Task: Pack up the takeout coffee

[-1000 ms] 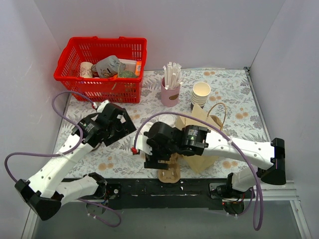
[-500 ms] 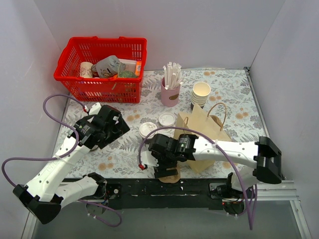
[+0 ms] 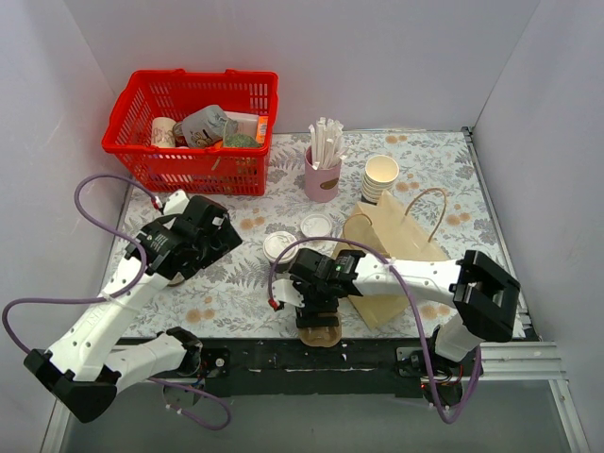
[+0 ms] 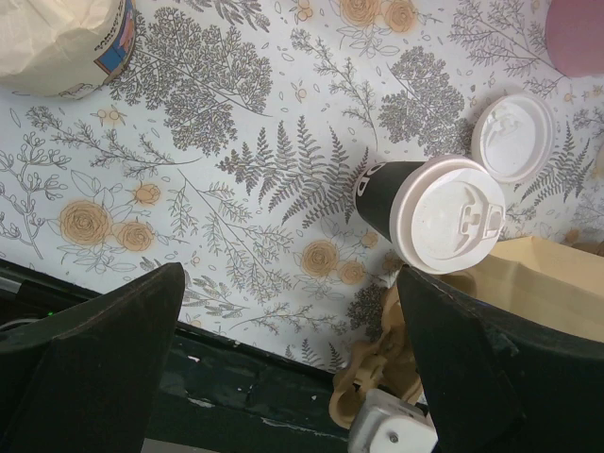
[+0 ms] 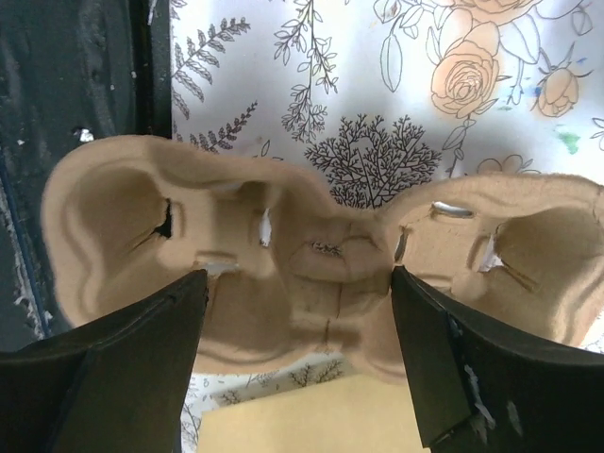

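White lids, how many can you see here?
2. One lid sits on the dark coffee cup. The other lid lies loose on the table beside it, nearer the pink cup. More could hide in the red basket.

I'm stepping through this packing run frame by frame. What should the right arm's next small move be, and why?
Probably lower the right gripper and close on the cup carrier at its middle ridge. The jaws stand open on either side of that ridge, apparently above it, both carrier pockets are empty, and the takeout coffee sits outside it.
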`<action>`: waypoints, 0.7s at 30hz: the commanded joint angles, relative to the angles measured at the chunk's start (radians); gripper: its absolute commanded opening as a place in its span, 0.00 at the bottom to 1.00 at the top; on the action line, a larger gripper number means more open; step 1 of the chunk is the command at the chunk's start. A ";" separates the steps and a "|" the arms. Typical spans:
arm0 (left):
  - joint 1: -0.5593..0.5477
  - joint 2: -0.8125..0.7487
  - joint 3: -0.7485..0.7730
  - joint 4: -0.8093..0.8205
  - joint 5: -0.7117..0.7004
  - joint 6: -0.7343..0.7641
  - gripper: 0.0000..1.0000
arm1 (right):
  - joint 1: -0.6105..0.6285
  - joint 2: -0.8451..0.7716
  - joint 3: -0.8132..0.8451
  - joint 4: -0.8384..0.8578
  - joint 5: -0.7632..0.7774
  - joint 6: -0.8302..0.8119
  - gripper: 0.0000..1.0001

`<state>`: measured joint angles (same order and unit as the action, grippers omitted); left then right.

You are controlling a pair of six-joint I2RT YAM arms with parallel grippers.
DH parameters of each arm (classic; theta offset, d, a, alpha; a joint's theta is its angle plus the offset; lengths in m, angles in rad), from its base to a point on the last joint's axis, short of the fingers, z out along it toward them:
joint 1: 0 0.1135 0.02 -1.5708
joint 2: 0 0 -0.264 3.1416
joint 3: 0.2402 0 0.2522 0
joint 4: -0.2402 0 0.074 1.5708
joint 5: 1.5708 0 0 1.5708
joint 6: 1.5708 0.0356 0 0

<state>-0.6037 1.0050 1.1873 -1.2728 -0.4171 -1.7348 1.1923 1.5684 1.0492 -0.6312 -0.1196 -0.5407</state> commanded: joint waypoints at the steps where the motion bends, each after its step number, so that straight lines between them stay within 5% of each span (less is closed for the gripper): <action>1: 0.007 0.009 0.055 -0.005 -0.057 0.011 0.98 | 0.001 0.015 -0.028 0.117 -0.002 0.047 0.85; 11: 0.005 -0.016 0.035 -0.005 -0.042 0.007 0.98 | -0.002 0.064 -0.063 0.219 0.090 0.077 0.82; 21: 0.005 -0.026 0.078 -0.034 -0.088 0.020 0.98 | -0.002 0.101 -0.031 0.128 0.066 0.108 0.59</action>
<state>-0.6037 1.0039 1.2133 -1.2819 -0.4435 -1.7264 1.1923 1.6531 0.9985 -0.4637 -0.0483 -0.4492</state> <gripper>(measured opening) 0.981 0.640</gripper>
